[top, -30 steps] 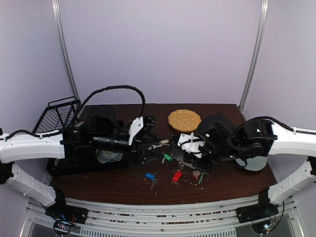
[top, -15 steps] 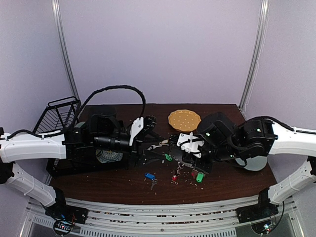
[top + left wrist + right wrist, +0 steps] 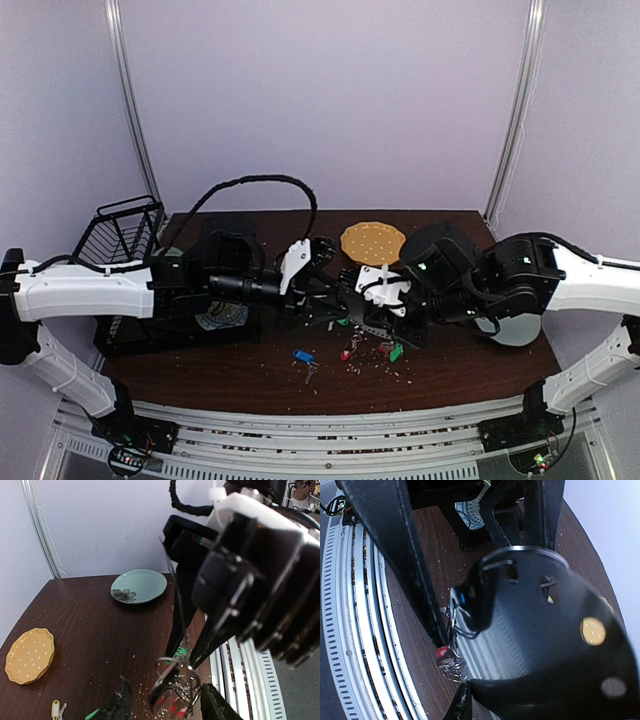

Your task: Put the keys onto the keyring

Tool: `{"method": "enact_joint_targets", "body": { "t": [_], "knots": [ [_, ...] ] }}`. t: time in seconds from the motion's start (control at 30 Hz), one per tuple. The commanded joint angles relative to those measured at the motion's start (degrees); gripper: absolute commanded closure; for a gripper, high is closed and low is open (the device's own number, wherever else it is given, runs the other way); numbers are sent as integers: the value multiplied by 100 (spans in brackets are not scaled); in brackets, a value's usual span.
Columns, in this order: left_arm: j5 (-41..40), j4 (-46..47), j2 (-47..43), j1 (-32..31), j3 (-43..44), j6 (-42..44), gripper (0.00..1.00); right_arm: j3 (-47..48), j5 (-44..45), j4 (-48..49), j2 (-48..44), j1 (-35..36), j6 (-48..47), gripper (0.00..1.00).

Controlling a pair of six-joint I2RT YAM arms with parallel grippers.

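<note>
My right gripper point(image 3: 373, 318) is shut on the keyring point(image 3: 171, 580), a thin grey wire that runs up along its black fingers point(image 3: 176, 630). Keys with red tags point(image 3: 175, 706) and a green tag point(image 3: 182, 652) hang from it in a tangle of small rings point(image 3: 451, 666). My left gripper point(image 3: 165, 694) is open, one finger on each side of that cluster without touching it. In the top view the left gripper point(image 3: 335, 303) meets the right one at mid-table. A blue-tagged key point(image 3: 303, 356) lies on the table in front, and a cream-tagged key point(image 3: 56, 709) lies further back.
An orange dotted plate point(image 3: 373, 242) sits at the back centre. A pale green flowered plate point(image 3: 139, 586) lies under the right arm. A black wire basket point(image 3: 122, 228) stands at the left, with a patterned plate point(image 3: 222, 318) under the left arm. Crumbs dot the dark table point(image 3: 450, 365).
My left arm has reached right until its gripper straddles the hanging keys, and its jaws have narrowed. The red and green tags under the right gripper have swung about.
</note>
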Motion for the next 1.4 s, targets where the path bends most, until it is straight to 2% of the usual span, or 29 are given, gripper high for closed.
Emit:
{"method": "enact_joint_targets", "body": {
  "t": [0.0,0.13,0.23,0.4,0.67,1.0,1.13,1.2,1.27,1.37],
  "knots": [
    [429,393,57,-66,234,-8,52,203,-49,151,38,63,-56,100],
    [970,446,-140,-68,101,80,40,158,-22,149,-22,63,-48,100],
    [972,669,-319,-68,-34,-36,39,98,-25,222,-71,63,-30,100],
    [1181,751,-330,-68,104,-218,44,148,-26,214,-38,62,-38,100],
    [1960,841,-453,-68,85,-231,22,126,13,195,-38,63,-47,100],
    [2164,1692,-1156,-60,-431,-371,15,89,50,225,-20,63,-56,100],
    [2246,1416,-1241,-42,-476,-264,15,80,90,221,-24,63,-55,100],
    [1873,1196,-1235,-42,-483,-203,16,80,87,229,-36,63,-45,100],
    [976,649,-1071,-48,-280,-154,22,79,82,226,-45,61,-34,100],
    [10,106,-777,-51,8,-96,43,104,99,206,-45,67,-31,100]
  ]
}}
